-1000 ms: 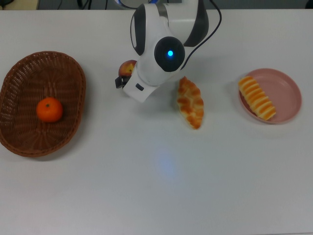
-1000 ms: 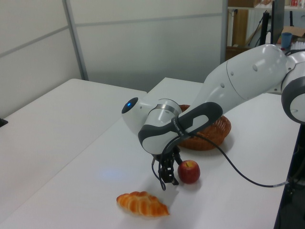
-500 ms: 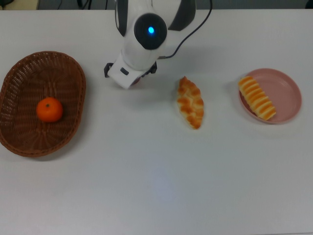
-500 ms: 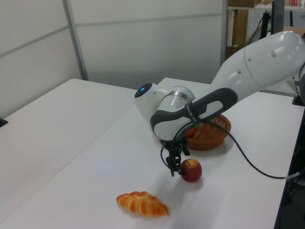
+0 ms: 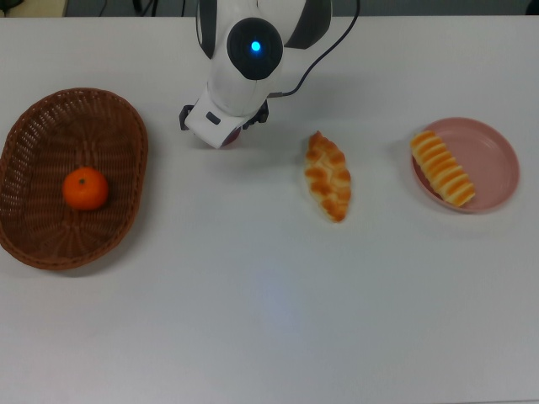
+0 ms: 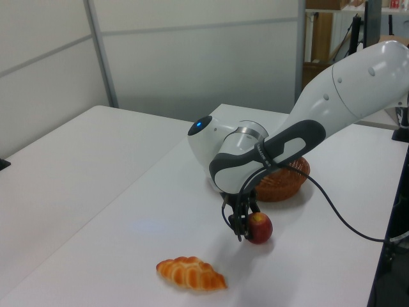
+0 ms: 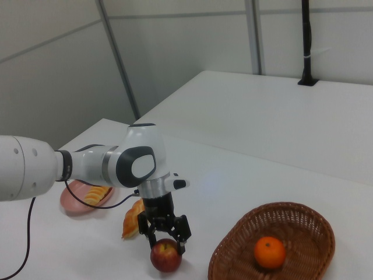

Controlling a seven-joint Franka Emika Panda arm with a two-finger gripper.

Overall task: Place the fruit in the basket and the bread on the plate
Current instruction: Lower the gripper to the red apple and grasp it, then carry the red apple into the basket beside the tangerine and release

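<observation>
A dark red apple (image 7: 166,256) rests on the white table, nearly hidden under the arm in the top view. My gripper (image 7: 166,242) is open, lowered over the apple's top with a finger on each side; in the left view the apple (image 6: 260,228) sits just right of the gripper (image 6: 245,229). An orange tangerine (image 5: 85,188) lies in the brown wicker basket (image 5: 126,126). The striped roll (image 5: 442,167) lies on the pink plate (image 5: 497,151). The braided roll (image 5: 328,176) lies on the table between arm and plate.
The arm's black cable (image 6: 339,220) loops over the table at the left view's right. The basket (image 7: 317,224) stands at the right view's right of the apple. The plate (image 7: 71,205) lies behind the arm in the right view.
The arm swung from beside the apple toward the top view's upper left, and now stands over it. The gripper moved sideways until its fingers straddle the apple. The apple shifted slightly; the rolls and tangerine stayed put.
</observation>
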